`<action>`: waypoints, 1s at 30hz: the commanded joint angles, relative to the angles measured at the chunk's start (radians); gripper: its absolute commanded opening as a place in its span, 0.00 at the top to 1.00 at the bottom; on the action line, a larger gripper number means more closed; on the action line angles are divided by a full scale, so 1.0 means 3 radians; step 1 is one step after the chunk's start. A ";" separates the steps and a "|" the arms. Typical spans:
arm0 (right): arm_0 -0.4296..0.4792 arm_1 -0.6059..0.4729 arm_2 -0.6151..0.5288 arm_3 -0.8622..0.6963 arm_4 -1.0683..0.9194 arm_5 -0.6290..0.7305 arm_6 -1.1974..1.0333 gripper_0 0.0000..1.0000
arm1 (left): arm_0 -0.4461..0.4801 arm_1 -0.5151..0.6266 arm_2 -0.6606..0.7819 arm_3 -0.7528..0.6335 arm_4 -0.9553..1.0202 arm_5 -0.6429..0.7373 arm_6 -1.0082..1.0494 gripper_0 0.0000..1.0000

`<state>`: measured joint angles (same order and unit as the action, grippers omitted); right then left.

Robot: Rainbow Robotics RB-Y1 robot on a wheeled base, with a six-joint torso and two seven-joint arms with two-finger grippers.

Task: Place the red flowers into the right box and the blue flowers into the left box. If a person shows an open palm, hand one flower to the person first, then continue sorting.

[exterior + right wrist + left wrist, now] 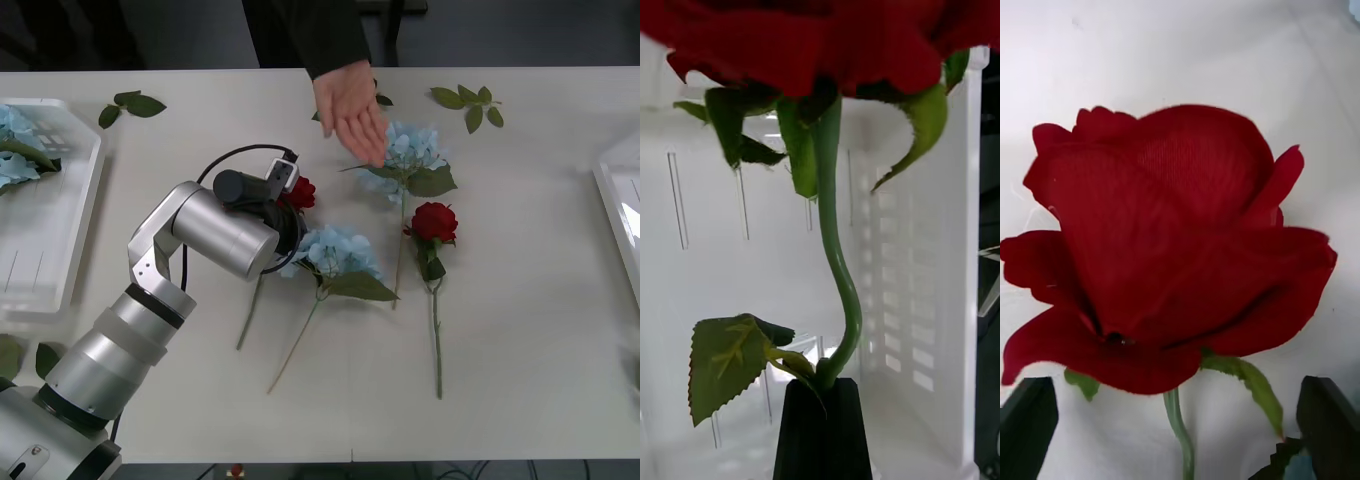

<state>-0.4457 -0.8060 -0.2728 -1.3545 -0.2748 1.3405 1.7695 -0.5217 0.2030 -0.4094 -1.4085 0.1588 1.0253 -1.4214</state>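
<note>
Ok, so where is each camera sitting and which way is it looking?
Front view: above the arms, looking down at the table; left arm shows, near a person's open hand.
Left wrist view: on the left wrist, facing the table rose; left end effector open.
Right wrist view: on the right wrist, facing the right box; right end effector pinches the held rose.
Shared: front and left wrist views both show the table rose.

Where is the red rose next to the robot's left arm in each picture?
Front view: the rose lies mid-table, at the left arm's tip.
Left wrist view: close up, above the open left gripper.
Right wrist view: another rose, clamped in the right gripper.
Shared landmark: its green stem.
</note>
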 commanded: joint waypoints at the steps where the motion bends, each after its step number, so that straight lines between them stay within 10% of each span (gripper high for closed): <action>1: -0.0048 -0.0023 0.0076 0.0302 0.0021 -0.0342 0.0013 1.00 | -0.0004 -0.0002 -0.0062 -0.0014 -0.0033 -0.0069 -0.0007 0.25; 7: -0.0115 0.0023 0.0081 0.0649 0.0021 -0.0562 0.0033 1.00 | -0.0015 -0.0002 -0.0067 0.0267 -0.0033 -0.0416 -0.0033 0.36; 12: -0.0120 0.0033 0.0091 0.0752 -0.0020 -0.0679 0.0033 1.00 | -0.0025 -0.0002 -0.0072 0.0313 -0.0028 -0.0457 -0.0038 0.98; 30: -0.0156 0.0028 -0.0313 0.0082 -0.0894 -0.0219 0.0606 1.00 | -0.0025 0.0009 -0.0047 0.0251 0.0013 -0.0462 -0.0012 1.00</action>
<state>-0.4692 -0.8002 -0.3258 -1.2456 -0.5075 1.2658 1.8923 -0.5222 0.2028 -0.4099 -1.3203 0.1593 0.8866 -1.4214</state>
